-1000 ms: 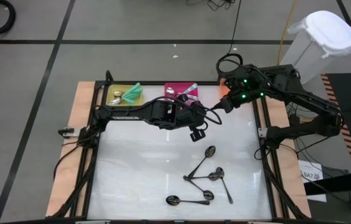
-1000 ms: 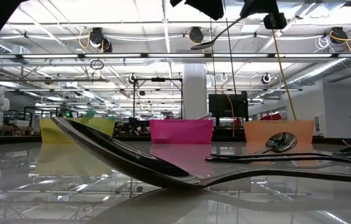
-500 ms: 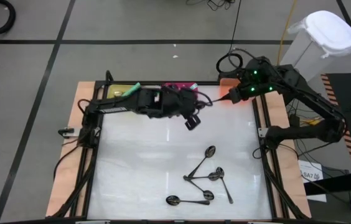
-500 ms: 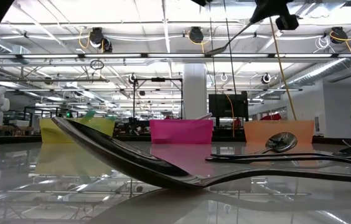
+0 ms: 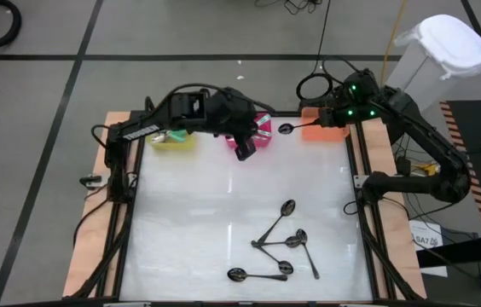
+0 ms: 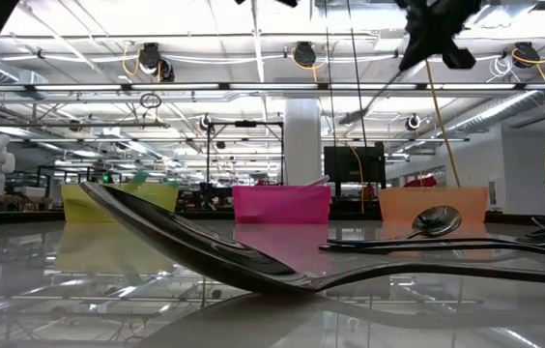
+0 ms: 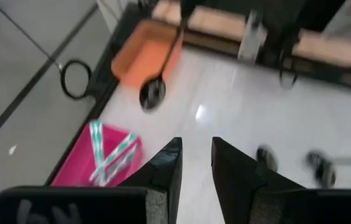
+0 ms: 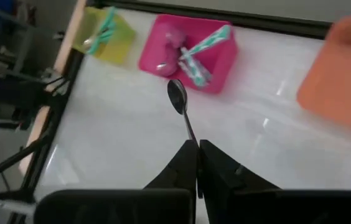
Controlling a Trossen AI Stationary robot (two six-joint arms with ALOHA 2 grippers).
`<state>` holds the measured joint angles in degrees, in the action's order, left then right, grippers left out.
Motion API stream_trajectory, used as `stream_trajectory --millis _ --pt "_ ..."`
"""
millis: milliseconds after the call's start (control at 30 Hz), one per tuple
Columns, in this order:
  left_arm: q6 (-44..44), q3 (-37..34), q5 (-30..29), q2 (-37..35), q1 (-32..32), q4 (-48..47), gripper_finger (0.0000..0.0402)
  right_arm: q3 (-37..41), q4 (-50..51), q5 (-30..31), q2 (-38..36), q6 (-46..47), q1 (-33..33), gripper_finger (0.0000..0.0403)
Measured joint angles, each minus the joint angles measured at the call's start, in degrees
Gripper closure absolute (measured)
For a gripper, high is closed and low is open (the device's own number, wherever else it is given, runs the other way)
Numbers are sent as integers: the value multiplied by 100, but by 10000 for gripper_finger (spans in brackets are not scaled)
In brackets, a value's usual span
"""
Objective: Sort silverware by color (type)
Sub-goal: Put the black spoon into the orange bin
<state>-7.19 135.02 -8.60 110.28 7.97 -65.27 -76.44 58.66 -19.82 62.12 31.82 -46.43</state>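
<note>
high: straight down on whole table (image 5: 181,222). low: tabletop level, faces bins. wrists: close, angled down; all share pink bin (image 8: 188,43).

The left gripper (image 5: 246,152) moved from mid-table back toward the pink bin (image 5: 262,136), ending just over its front edge. The right gripper (image 5: 319,126), clamped on a dark spoon (image 5: 287,129), swung back toward the orange bin (image 5: 326,130).

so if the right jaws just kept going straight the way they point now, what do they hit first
Probably the pink bin. The right gripper, shut on a dark spoon, points the spoon's bowl toward it. Depth is unclear, so the white table short of the bin could come first.
</note>
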Motion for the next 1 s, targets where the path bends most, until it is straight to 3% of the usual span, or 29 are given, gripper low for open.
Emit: stream_trajectory --millis 267,400,600,1000 --pt "170 -2 117 0 38 -1140 314 1646 -1757 -384 -719 769 -496 402" --pt "253 -2 124 0 39 -1311 314 2291 -2574 -184 -1172 1431 -789 402" --pt "453 -2 129 0 142 -1149 314 2712 -2529 481 -1526 1660 -1194 402" --pt "732 -2 202 0 702 -774 314 2747 -2382 310 -1227 1274 -2136 402"
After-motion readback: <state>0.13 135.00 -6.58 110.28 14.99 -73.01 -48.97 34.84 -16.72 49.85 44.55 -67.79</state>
